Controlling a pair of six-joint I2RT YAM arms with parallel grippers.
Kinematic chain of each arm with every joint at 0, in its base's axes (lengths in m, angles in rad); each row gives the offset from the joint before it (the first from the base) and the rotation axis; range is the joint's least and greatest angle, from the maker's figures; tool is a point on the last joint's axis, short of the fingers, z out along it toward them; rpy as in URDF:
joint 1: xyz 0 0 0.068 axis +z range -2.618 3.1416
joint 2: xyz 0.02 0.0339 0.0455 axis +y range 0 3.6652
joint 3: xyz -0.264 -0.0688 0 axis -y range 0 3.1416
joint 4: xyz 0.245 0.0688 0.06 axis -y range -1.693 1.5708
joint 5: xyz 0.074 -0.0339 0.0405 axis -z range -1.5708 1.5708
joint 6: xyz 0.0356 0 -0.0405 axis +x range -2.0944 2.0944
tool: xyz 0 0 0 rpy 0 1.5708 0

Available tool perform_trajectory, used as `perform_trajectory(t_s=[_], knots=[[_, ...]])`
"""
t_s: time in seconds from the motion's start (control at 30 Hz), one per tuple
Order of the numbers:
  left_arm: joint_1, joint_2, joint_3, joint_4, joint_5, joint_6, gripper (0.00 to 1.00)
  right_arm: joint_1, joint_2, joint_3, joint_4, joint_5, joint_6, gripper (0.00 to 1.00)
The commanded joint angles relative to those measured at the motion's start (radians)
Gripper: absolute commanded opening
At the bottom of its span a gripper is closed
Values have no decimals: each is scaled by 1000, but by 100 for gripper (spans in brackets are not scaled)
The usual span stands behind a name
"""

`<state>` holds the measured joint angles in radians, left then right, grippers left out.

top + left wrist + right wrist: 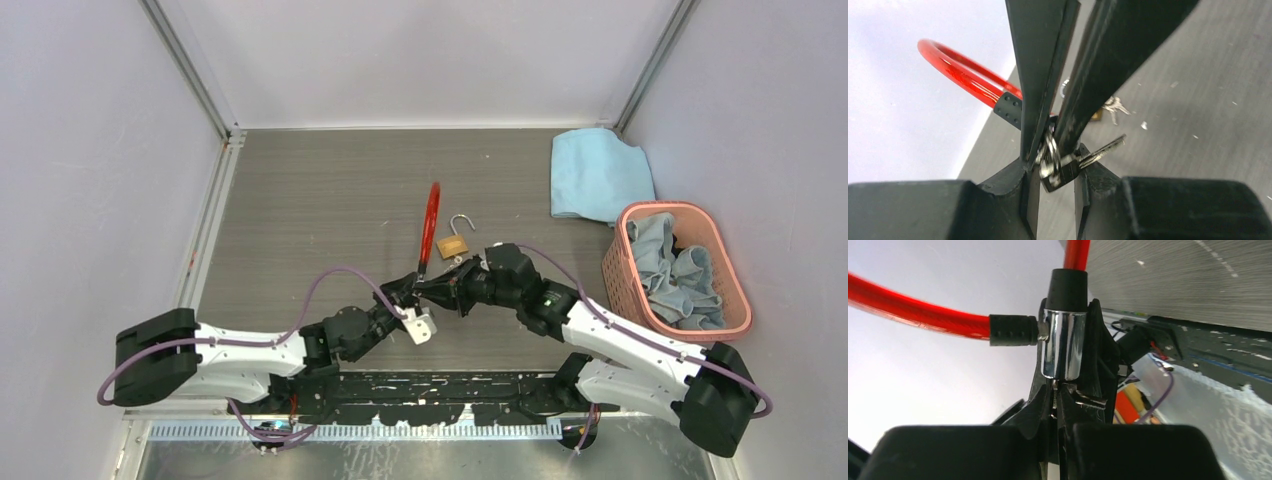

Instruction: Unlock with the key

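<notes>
The red cable lock (430,220) is held up in the air between my two grippers. In the right wrist view its chromed metal end (1063,345) stands upright with black fingers hugging both sides. My right gripper (1054,385) is shut on a thin key whose blade goes up into the bottom of the metal end. A spare key (1089,401) of the bunch hangs beside it. In the left wrist view my left gripper (1054,155) is closed around the metal end, with the right fingers (1108,60) reaching in. The grippers meet tip to tip (420,288).
A brass padlock (452,244) with its shackle swung open lies just right of the cable, with another small bunch of keys (1113,105) beside it. A folded blue cloth (595,170) and a pink basket (640,210) of cloths stand at the right.
</notes>
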<state>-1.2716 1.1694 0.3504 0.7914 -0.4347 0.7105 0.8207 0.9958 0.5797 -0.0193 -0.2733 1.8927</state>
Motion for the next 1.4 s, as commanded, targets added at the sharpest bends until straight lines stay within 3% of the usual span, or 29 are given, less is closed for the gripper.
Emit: perform_trajectory(t_s=[0.0, 0.23, 0.33, 0.67, 0.8, 0.93, 1.17, 1.37], knots=[[-94, -92, -21, 292, 207, -96, 0, -42, 37, 9, -143, 226, -147, 1], [-94, -129, -73, 287, 207, -217, 0, -42, 7, 82, -354, 344, -323, 1], [-97, -155, -88, 250, 227, -277, 6, -42, 30, 112, -401, 337, -382, 1], [-97, -343, 116, -455, 87, -515, 41, -42, 10, 102, -438, 349, -522, 1], [-97, -385, 197, -742, 152, -449, 45, -41, 15, 133, -492, 358, -611, 1], [-96, -374, 277, -916, 182, -387, 53, -41, -10, 136, -540, 389, -709, 1], [-68, -284, 278, -836, 237, -364, 69, -42, -31, 131, -583, 381, -853, 1], [28, -127, 320, -762, 385, -415, 71, -43, -27, 150, -615, 386, -925, 1]])
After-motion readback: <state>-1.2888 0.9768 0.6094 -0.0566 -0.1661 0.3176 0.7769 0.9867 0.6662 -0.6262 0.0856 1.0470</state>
